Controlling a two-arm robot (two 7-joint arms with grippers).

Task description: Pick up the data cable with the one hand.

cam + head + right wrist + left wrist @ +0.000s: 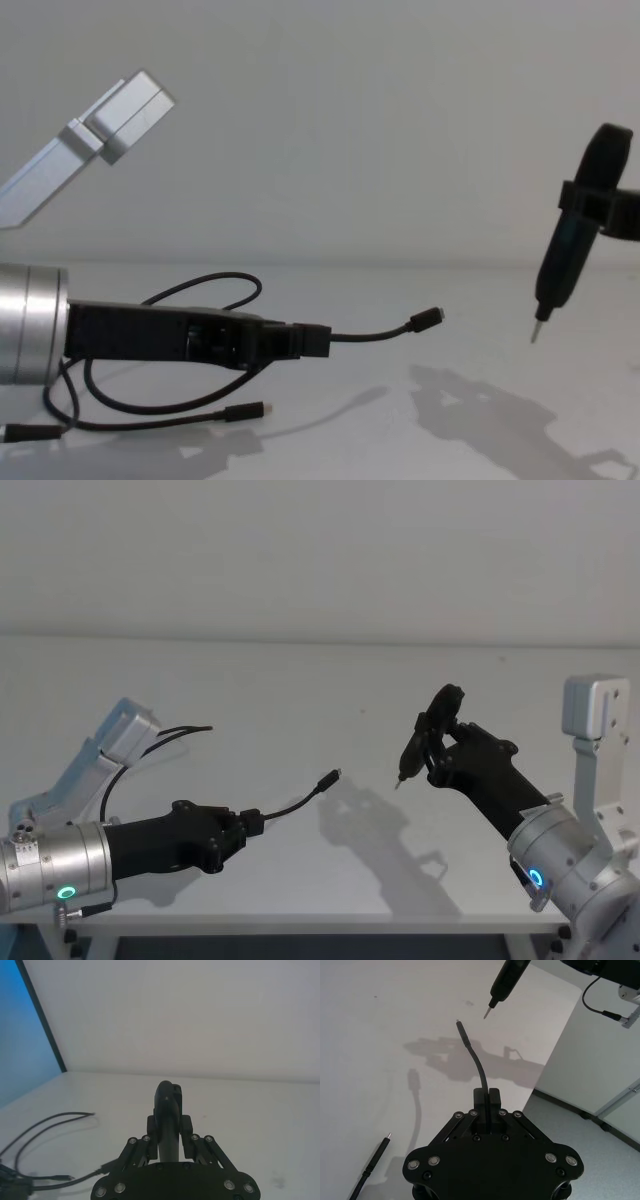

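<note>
My left pincer [250, 825], low at the head view's left, is clenched on the data cable [300, 802]. The cable's free end runs out past my fingertips toward frame centre, rising to the plug [329, 778] above the worktop [300, 700]. The rest loops behind, at left. My right pincer [168, 1125], at right, grips a metal-tipped tool [560, 265], well apart.

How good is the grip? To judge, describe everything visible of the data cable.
The data cable is thin, black and flexible. The left hand is shut on it a little behind its small plug, so that end arcs forward in the air. The rest trails back in loose loops, with a second plug low near the table. The right hand's black tool hangs apart from it.
</note>
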